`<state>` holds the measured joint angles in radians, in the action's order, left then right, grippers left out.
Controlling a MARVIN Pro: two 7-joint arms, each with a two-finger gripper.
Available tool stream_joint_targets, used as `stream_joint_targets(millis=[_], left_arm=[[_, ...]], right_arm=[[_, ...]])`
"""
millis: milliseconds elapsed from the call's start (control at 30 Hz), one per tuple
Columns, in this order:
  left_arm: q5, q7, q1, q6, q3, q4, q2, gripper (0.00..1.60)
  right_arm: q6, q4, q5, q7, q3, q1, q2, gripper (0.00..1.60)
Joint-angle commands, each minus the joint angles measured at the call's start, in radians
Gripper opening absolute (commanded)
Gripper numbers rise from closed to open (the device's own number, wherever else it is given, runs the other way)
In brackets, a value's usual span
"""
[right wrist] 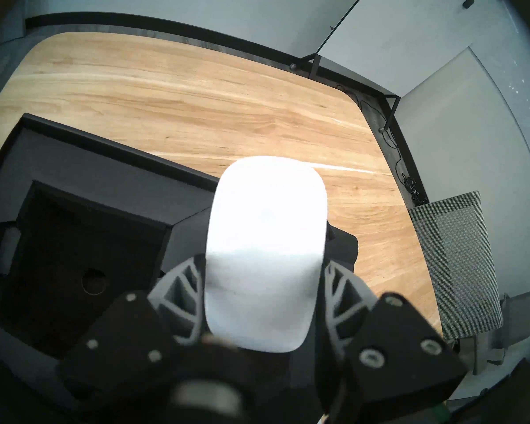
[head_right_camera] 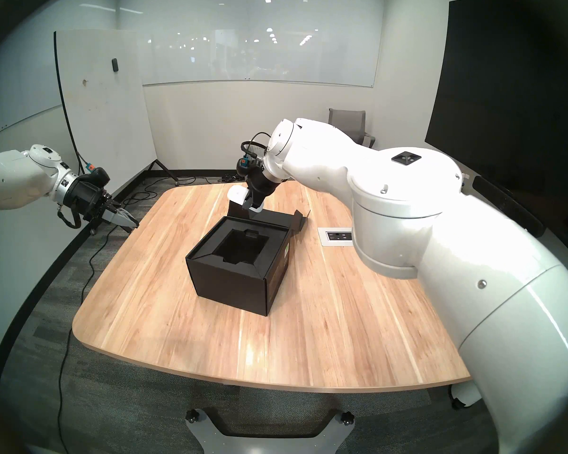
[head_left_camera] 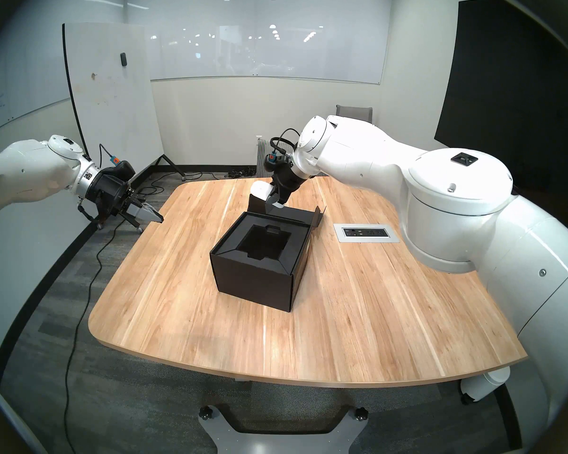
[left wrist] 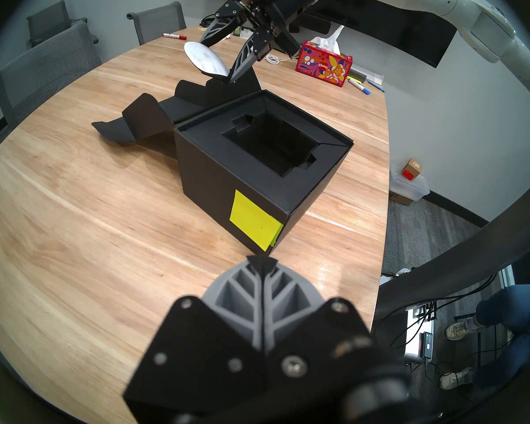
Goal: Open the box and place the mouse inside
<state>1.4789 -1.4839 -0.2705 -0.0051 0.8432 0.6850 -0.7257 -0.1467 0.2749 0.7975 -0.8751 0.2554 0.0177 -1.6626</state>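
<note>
Right wrist view: the mouse (right wrist: 265,246) is clamped between the right gripper (right wrist: 262,279) fingers, held above the far edge of the box (head_left_camera: 259,256). Its lid is folded back onto the counter (head_left_camera: 341,312); lowering into the recess is judged outstanding. The left gripper (left wrist: 261,262) is closed, empty.

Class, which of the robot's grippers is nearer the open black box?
Right. The right gripper, holding the mouse, hangs above the box at its far edge; the left gripper sits off the table's left edge.
</note>
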Motion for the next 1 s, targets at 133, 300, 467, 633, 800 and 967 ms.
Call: stream_joint_targets(millis=[133, 300, 467, 633, 800, 967], left_arm=[[0.006, 0.000, -0.020, 0.000, -0.005, 0.000, 0.000, 0.00], [0.007, 0.000, -0.020, 0.000, -0.004, 0.000, 0.000, 0.00], [0.007, 0.000, -0.021, 0.000, -0.004, 0.001, 0.000, 0.00], [0.007, 0.000, -0.021, 0.000, -0.004, 0.001, 0.000, 0.00], [0.008, 0.000, -0.021, 0.000, -0.003, 0.001, 0.000, 0.00], [0.008, 0.000, -0.022, 0.000, -0.003, 0.001, 0.000, 0.00]], right_arm=[[-0.006, -0.032, 0.000, -0.030, -0.006, 0.038, -0.056, 0.00], [-0.009, -0.045, 0.001, -0.048, -0.008, 0.035, -0.068, 0.00], [-0.019, -0.056, 0.002, -0.064, -0.011, 0.033, -0.081, 0.00], [-0.034, -0.060, 0.003, -0.080, -0.013, 0.035, -0.089, 0.00], [-0.057, -0.063, 0.002, -0.103, -0.015, 0.039, -0.100, 0.00], [-0.081, -0.065, 0.001, -0.124, -0.017, 0.041, -0.109, 0.00]])
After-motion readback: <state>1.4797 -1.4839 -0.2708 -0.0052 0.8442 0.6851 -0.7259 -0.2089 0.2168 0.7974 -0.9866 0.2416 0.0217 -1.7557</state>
